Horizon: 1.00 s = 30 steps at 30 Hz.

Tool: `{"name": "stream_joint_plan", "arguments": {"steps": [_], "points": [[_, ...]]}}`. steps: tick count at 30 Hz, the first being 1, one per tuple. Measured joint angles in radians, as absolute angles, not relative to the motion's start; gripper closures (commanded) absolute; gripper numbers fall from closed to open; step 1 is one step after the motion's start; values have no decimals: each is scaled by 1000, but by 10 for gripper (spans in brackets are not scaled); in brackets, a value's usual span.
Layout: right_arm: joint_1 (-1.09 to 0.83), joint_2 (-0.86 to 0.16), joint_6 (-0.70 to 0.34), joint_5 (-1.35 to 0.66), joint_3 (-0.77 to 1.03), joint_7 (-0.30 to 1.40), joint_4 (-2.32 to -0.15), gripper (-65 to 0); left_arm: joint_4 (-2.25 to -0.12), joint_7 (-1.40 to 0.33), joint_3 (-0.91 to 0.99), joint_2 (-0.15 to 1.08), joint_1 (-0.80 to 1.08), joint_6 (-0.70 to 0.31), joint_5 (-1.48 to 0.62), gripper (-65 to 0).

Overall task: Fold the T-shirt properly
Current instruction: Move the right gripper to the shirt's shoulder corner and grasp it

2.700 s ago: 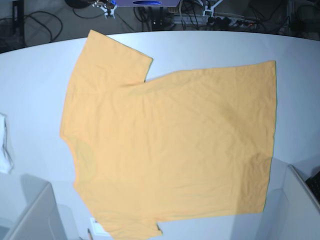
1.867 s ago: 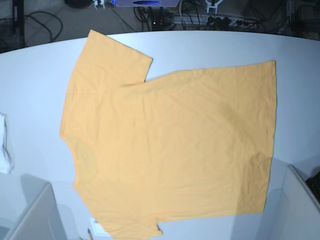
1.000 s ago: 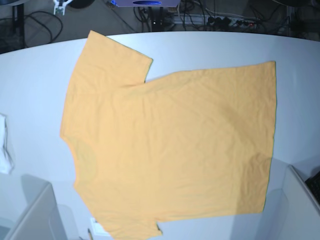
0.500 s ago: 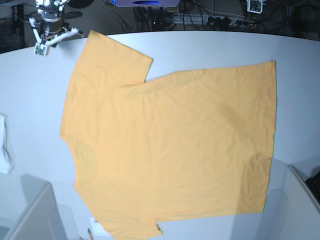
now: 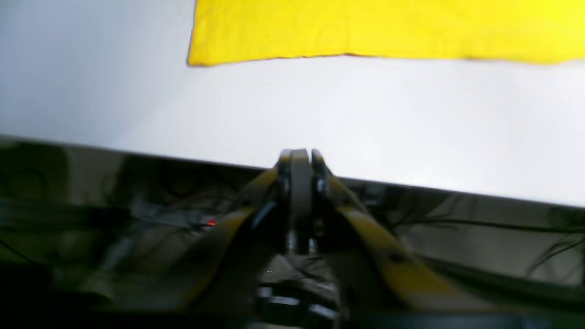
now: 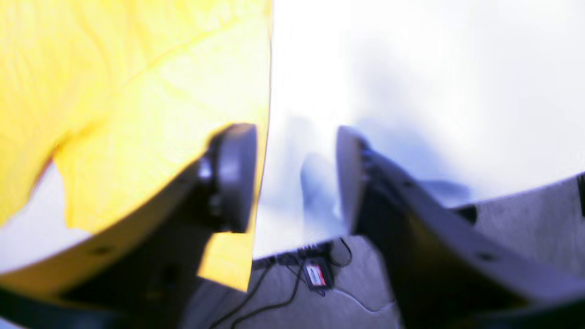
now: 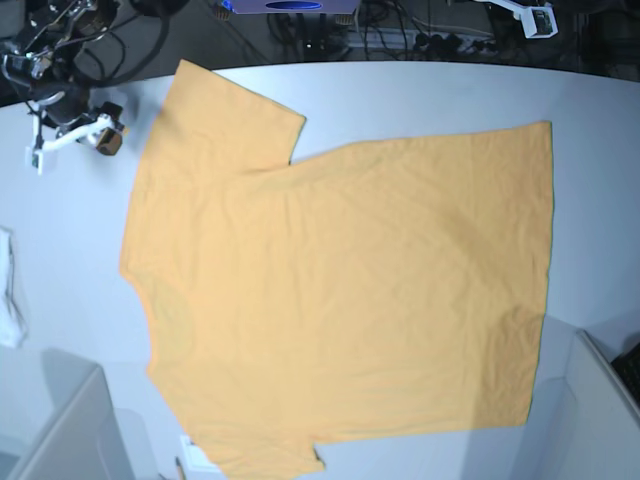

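White counter [image 7: 420, 95] carries the T-shirt [image 7: 340, 280] spread flat: thin, limp, light cloth, best pinched at sleeve or hem edges. Right hand [image 6: 297, 178] gapes beside the sleeve edge; left hand [image 5: 299, 157] looks pressed together, empty.

The lower sleeve of the T-shirt [image 7: 340, 290] runs off the bottom edge of the base view, so its hem is cut off. At the left edge, a white cloth [image 7: 10, 290] shows only as a sliver. The left end effector [image 7: 535, 15] sits at the top edge of that view, too small to read its jaws. Both wrist views are blurred: in the right wrist view the right end effector [image 6: 295, 178] and the shirt edge smear together, so contact between finger and cloth cannot be told. In the left wrist view only a strip of the shirt shows along the top edge, and the clutter below the tabletop [image 5: 320, 114] is too dark to identify.
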State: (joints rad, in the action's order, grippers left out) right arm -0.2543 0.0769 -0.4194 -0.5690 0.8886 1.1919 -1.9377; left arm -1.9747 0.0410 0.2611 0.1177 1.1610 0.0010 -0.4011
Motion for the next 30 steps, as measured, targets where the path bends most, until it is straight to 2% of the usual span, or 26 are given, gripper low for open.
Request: {"name": "stream_joint_plan", "arguments": {"steps": [3, 5, 7, 8, 10, 13, 18, 21, 24, 28, 30], "points": [[-207, 56, -421, -578, 888, 1205, -1850, -330, -1974, 39, 261, 135, 1147, 6, -484, -387], [-194, 38, -422, -577, 879, 1213, -1781, -332, -1974, 41, 262, 150, 1128, 11, -541, -508], [-177, 31, -420, -570, 879, 1234, -1723, -333, -1975, 43, 261, 170, 1131, 0, -607, -586], [-171, 30, -426, -576, 879, 1240, -1699, -333, -1975, 41, 261, 178, 1134, 1, -636, -602], [-170, 33, -428, -577, 875, 1239, -1660, -333, -1971, 39, 262, 197, 1126, -6, -719, -596], [-174, 35, -438, -604, 876, 1222, -1623, -332, -1958, 38, 295, 214, 1101, -89, -818, -576], [-177, 55, -489, -625, 845, 1193, -1603, -327, -1948, 39, 416, 212, 1098, -86, -866, -571], [-215, 52, -495, -651, 744, 1163, -1610, -327, -1948, 41, 433, 218, 1091, -89, -869, -571], [-217, 86, -495, -660, 734, 1151, -1610, -326, -1948, 30, 432, 210, 1064, -91, -869, -571], [-228, 91, -496, -671, 736, 1136, -1610, -326, -1925, -146, 489, 202, 974, -99, -869, -571], [-231, 91, -496, -674, 736, 1135, -1610, -299, -1913, -233, 537, 163, 922, -96, -868, -571]]}}
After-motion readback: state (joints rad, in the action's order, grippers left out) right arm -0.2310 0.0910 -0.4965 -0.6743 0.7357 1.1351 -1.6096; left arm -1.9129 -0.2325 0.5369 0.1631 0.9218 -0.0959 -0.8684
